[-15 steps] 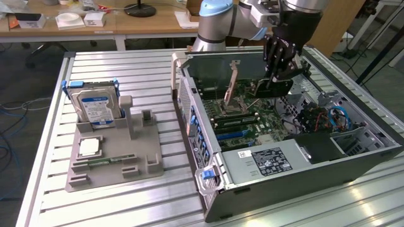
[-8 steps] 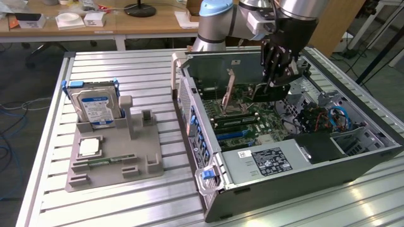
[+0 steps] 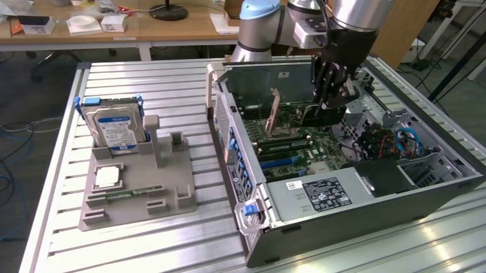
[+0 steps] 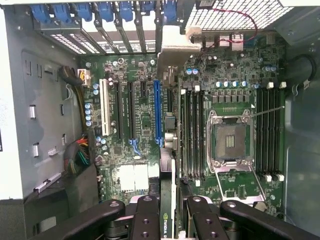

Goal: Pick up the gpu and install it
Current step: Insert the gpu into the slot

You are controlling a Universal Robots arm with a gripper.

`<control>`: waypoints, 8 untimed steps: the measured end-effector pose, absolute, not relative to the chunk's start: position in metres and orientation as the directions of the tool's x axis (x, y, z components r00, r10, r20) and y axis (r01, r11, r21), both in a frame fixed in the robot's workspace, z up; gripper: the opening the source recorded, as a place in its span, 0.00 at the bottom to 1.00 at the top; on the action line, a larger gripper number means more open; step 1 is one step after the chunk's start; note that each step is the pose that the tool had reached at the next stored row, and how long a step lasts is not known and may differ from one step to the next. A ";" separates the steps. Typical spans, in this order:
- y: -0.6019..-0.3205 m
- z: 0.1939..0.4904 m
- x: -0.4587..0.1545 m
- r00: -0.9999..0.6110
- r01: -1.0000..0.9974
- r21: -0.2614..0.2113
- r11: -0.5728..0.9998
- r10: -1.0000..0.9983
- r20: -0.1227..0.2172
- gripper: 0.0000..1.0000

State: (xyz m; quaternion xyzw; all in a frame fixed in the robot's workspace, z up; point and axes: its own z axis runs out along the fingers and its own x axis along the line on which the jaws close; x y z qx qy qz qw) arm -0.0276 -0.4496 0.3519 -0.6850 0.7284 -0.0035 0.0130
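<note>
One open computer case [image 3: 258,250] surrounds the gripper [image 3: 332,105], which reaches down inside it. Directly beneath the gripper lies the green motherboard [image 4: 140,115]. Well away from the gripper, toward the exterior view's left, a grey holder [image 3: 136,193] carries an upright hard drive [image 3: 115,128]. The gripper's fingers [image 4: 145,220] stand part-way open, letting go of the gpu [image 4: 166,225] (seen edge-on, a green board with a logo), which is upright between them over the motherboard. Just beside the card's line runs a long blue slot [image 4: 157,112]; whether the card touches the board I cannot tell.
</note>
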 end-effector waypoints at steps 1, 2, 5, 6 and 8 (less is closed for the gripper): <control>-0.450 0.352 -0.028 -0.061 -0.998 -0.023 0.062 -0.998 -0.014 0.26; -0.450 0.352 -0.028 -0.061 -0.998 -0.023 0.061 -0.998 -0.014 0.26; -0.449 0.351 -0.028 -0.061 -0.998 -0.023 0.062 -0.998 -0.015 0.26; -0.449 0.351 -0.028 -0.061 -0.998 -0.023 0.062 -0.998 -0.014 0.26; -0.448 0.350 -0.028 -0.061 -0.998 -0.024 0.062 -0.998 -0.014 0.26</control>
